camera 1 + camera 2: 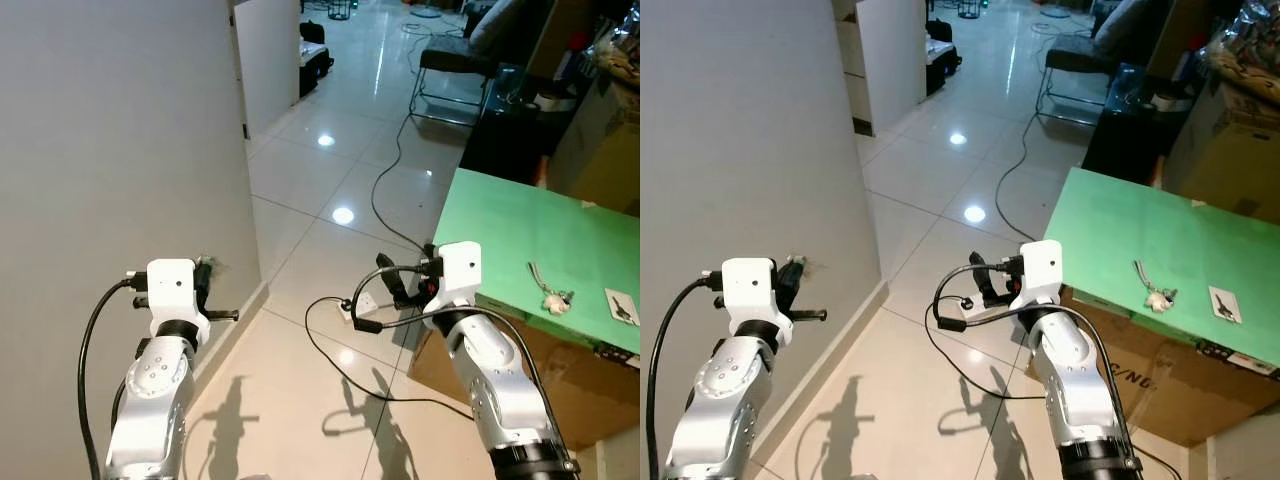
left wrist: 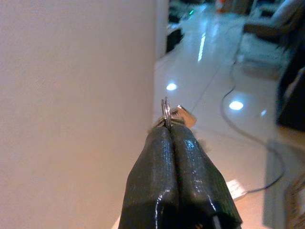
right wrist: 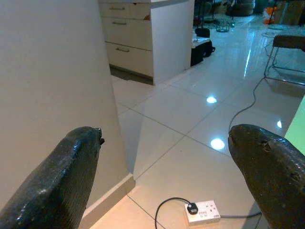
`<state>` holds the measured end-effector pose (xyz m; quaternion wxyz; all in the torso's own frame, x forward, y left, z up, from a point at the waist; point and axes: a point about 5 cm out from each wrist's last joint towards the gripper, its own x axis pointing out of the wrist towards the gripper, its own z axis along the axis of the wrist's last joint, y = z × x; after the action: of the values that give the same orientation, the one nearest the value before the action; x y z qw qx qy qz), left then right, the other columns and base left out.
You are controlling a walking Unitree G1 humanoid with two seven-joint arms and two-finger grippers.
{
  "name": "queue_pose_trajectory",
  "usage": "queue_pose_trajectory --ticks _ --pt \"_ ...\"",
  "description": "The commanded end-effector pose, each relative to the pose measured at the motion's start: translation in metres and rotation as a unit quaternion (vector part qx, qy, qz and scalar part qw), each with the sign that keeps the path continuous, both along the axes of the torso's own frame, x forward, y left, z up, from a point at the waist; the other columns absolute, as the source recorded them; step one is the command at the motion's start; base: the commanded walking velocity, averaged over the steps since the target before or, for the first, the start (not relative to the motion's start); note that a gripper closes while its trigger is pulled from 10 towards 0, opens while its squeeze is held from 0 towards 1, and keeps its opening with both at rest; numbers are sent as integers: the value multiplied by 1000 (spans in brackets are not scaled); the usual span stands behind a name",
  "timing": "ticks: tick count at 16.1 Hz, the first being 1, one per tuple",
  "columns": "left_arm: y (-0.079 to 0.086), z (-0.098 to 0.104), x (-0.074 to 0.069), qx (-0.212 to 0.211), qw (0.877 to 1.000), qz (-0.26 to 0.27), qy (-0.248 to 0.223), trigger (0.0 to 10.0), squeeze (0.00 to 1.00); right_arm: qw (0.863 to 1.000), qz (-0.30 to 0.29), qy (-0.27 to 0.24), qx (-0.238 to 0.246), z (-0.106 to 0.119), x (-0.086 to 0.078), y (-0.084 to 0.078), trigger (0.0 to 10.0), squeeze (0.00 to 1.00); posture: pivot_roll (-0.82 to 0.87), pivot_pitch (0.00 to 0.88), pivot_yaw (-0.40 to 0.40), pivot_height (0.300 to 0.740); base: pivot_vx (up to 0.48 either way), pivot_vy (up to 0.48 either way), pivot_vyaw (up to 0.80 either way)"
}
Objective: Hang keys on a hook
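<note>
Our left gripper has its jaws pinched tight on the key ring, raised close to the wall. We cannot make out a hook, so we should find it first, then ease the ring over it before letting go. Our right gripper hangs idle with jaws wide. More keys lie on the green worktop.

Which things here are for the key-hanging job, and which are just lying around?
For the job:
left gripper, shut on a key ring
wall beside it

Just lying about:
green table with another set of keys
power strip and cable on the floor
chair
</note>
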<state>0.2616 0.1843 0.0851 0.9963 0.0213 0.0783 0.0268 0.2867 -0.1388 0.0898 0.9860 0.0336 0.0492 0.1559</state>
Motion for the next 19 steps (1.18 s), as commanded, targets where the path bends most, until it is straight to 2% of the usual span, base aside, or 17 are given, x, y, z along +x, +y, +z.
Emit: queue_pose_trajectory --ticks 1,3,7,9,10,12,14,18,19 --pt "-11 10 9 11 1000 -15 -21 10000 0 1000 -1 -8 10 4 6 -1 10000 0 -26 0 17 740 0 0 0" --pt "-10 13 11 7 999 -17 -30 10000 0 1000 -8 -6 -8 2 10 0 10000 0 -22 0 18 740 0 0 0" --pt "-8 13 11 3 999 -16 -33 10000 0 1000 -21 0 15 0 15 -2 10000 0 -17 0 23 740 60 -351 448" --pt "-1 14 7 -4 998 1 -56 10000 0 997 -60 -46 -11 8 15 -11 10000 0 -19 0 21 740 0 0 606" --pt "9 9 -2 -6 998 15 -59 10000 0 995 -71 -62 -22 10 13 -16 10000 0 -23 0 21 740 0 0 606" --pt "9 -1 -11 -4 999 16 -38 10000 0 997 -59 -43 -20 2 10 -16 10000 0 -23 0 19 740 0 0 594" --pt "2 6 -5 -14 998 17 -55 10000 0 998 -50 -40 -12 2 12 -13 10000 0 -22 0 12 740 0 0 584" --pt "7 4 -6 -13 998 26 -51 10000 0 998 -43 -36 -4 0 13 -10 10000 0 -21 0 8 740 0 0 564" --pt "8 4 -7 -20 998 32 -49 10000 0 999 -40 -29 8 -1 12 -9 10000 0 -19 0 5 740 0 461 544"
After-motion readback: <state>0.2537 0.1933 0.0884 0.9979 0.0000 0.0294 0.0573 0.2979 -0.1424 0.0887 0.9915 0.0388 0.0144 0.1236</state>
